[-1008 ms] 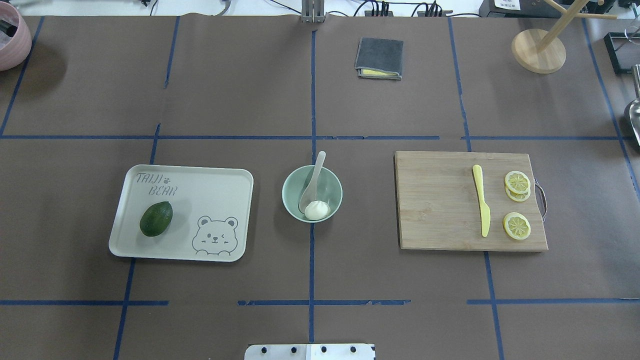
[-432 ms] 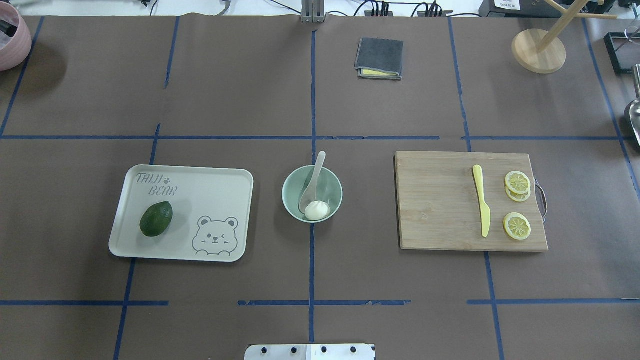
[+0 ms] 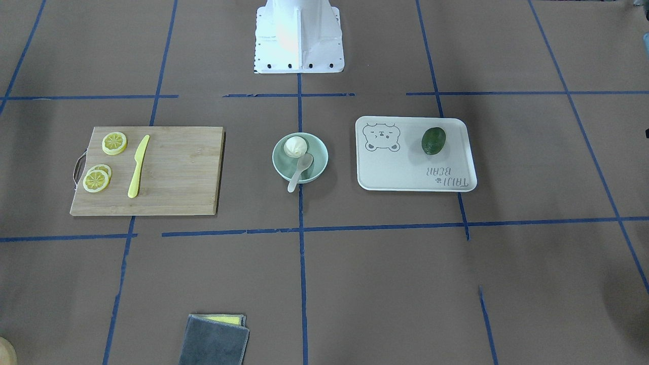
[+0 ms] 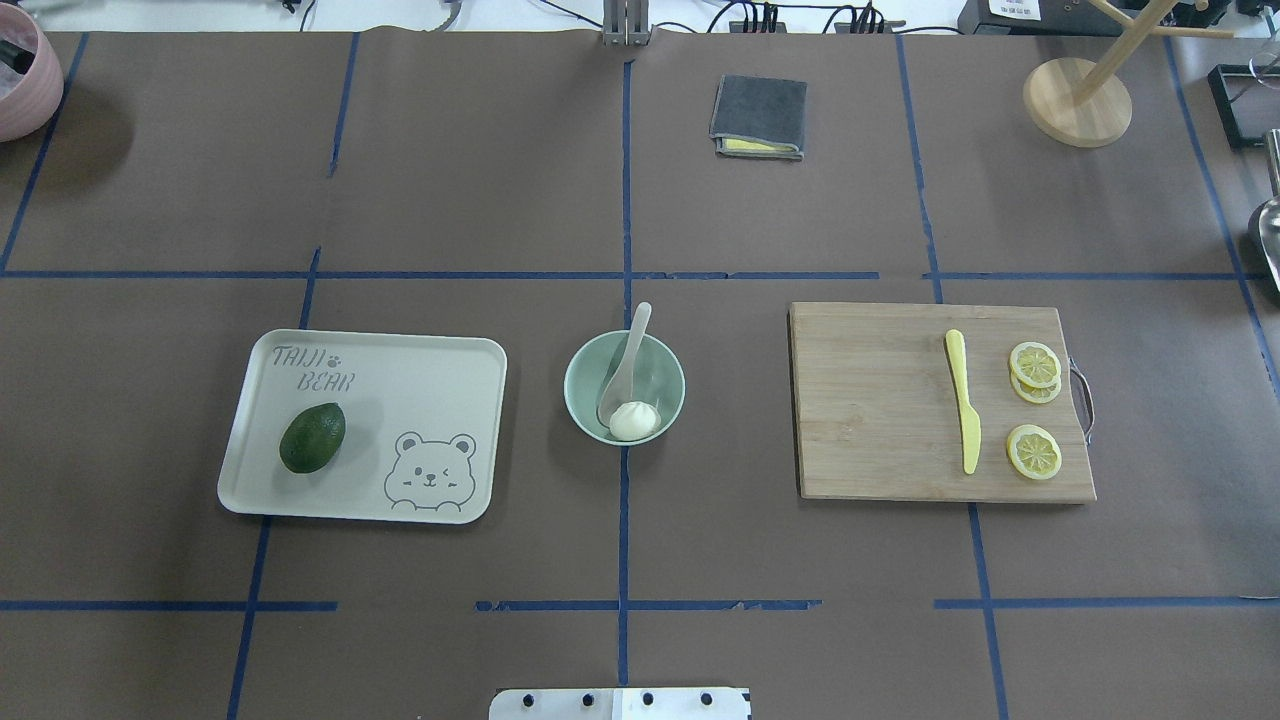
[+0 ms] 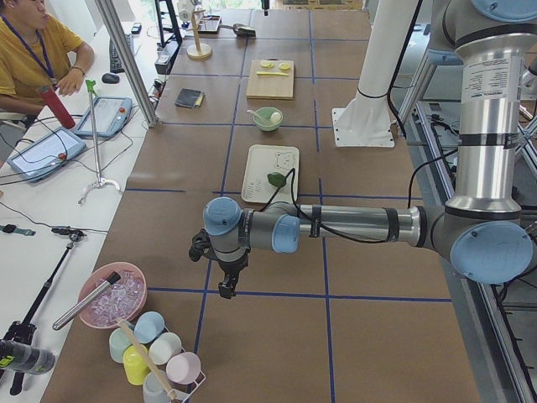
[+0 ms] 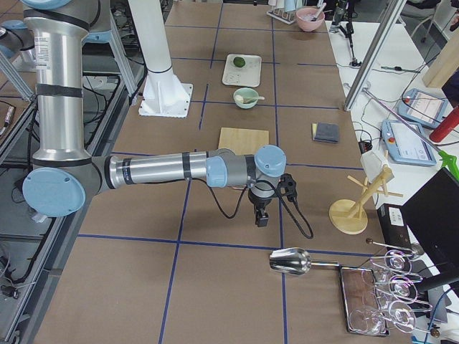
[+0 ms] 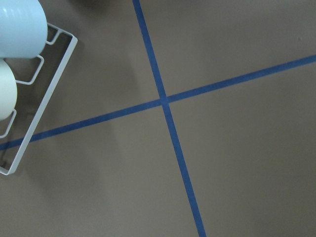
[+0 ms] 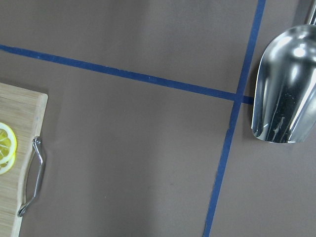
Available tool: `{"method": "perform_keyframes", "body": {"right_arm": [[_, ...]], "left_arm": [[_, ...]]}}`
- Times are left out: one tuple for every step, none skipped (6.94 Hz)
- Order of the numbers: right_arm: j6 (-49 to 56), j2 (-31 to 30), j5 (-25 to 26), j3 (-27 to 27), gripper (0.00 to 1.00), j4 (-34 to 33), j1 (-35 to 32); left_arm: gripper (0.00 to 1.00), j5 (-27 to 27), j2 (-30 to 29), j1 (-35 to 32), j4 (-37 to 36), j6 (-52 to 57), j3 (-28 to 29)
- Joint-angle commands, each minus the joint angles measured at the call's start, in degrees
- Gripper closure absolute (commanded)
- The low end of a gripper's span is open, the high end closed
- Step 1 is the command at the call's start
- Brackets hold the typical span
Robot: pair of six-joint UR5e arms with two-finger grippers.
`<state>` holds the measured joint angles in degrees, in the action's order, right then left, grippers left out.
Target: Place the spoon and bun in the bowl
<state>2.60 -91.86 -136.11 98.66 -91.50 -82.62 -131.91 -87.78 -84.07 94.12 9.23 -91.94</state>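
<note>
base plate: white metal plate (image 4: 620, 703) with a row of bolt holes, right at the near edge of the bench (image 4: 450, 200), which is brown paper gridded with blue tape.
writing: the only text I can read is "TAIJI BEAR" on the tray (image 4: 420, 390), plus a winking bear face. It's an off-white, rounded rectangle with a low rim.
avocado (image 4: 312, 437): dark green and pebbly, sitting on the tray's left half.
bowl (image 4: 660, 372): smooth, round and mint green, mid-bench between the tray and the board.
bun (image 4: 633, 420): cream, with a pleated swirl, inside the bowl against its near wall.
spoon (image 4: 628, 360): milky plastic. The scoop is down in the bowl touching the bun and the handle sticks out over the far rim.
cutting board (image 4: 870, 420): bamboo with a wire handle. It carries a yellow plastic knife (image 4: 963, 400) and lemon slices (image 4: 1034, 452).
cloth (image 4: 758, 115): grey and folded with a yellow layer showing, on the far side.
vs earlier: nothing has budged, so the bowl, bun and spoon are exactly where they were.
left arm (image 5: 336, 225): stretched out above the bench's left part near a rack of pastel cups (image 5: 155, 357). The jaws are tiny and dark, so I can't tell their state.
right arm (image 6: 158, 170): out past the board handle, by a shiny metal scoop (image 8: 286, 89). Can't tell how the jaws stand here either.
</note>
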Motion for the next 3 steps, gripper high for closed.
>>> {"method": "perform_keyframes", "body": {"right_arm": [[-0.5, 0.5, 0.1, -0.2, 0.00, 0.0, 0.0], [-0.5, 0.5, -0.1, 0.0, 0.00, 0.0, 0.0], [-0.6, 0.5, -0.2, 0.0, 0.00, 0.0, 0.0]], "left_arm": [[0.00, 0.0, -0.1, 0.1, 6.2, 0.4, 2.4], [0.00, -0.1, 0.1, 0.1, 8.0, 0.5, 2.6], [0.00, -0.1, -0.1, 0.1, 10.7, 0.5, 2.6]]}}
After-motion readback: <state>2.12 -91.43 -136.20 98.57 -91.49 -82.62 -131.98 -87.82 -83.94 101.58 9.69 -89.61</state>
